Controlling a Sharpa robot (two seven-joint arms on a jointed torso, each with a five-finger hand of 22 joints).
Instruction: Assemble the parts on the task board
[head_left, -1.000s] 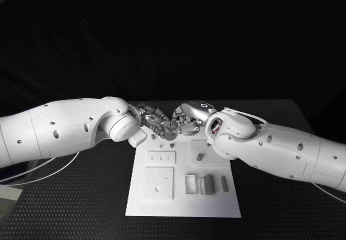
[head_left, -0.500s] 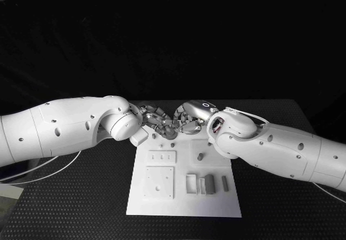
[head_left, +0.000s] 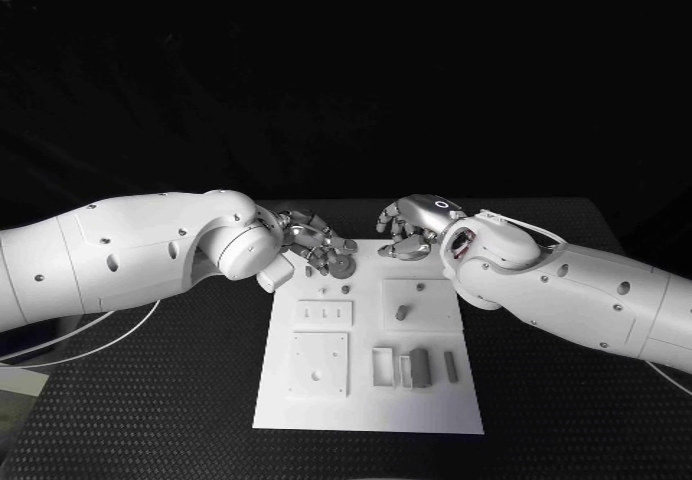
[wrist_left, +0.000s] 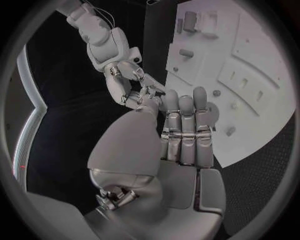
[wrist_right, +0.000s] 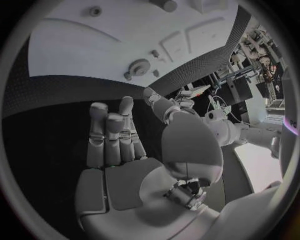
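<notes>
The left hand (head_left: 315, 243) is by a small round part (head_left: 343, 265) at the task board's (head_left: 368, 400) 12 o'clock edge. The right hand (head_left: 411, 226), fingers apart, is holding nothing. Go slowly.

the left hand (head_left: 313, 243) covers the far left corner of the task board (head_left: 368, 400), and whether its fingertips touch the round part (head_left: 343, 266) cannot be told. the small parts by the pegs are too small to identify.
</notes>
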